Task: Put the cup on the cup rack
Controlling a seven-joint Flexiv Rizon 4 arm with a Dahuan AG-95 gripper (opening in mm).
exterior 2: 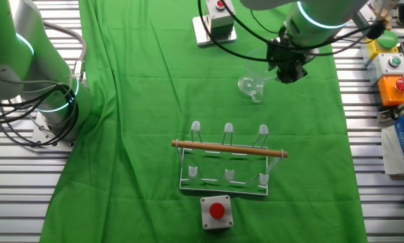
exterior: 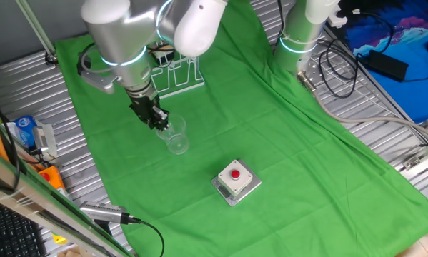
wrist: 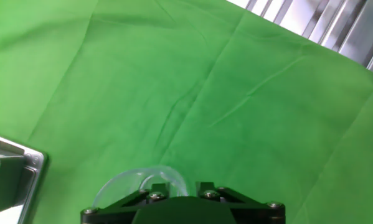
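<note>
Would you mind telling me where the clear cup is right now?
In one fixed view the cup sits mid-cloth at the gripper, between the cup rack behind it and the red-button box in front.

A green cloth (exterior: 271, 143) covered the table (exterior: 28, 78). On it sat a red-button box (exterior: 236, 181). A second red-button box (exterior 2: 216, 211) lay beside the cup rack. An orange box (exterior 2: 394, 90) stood off the cloth.
</note>
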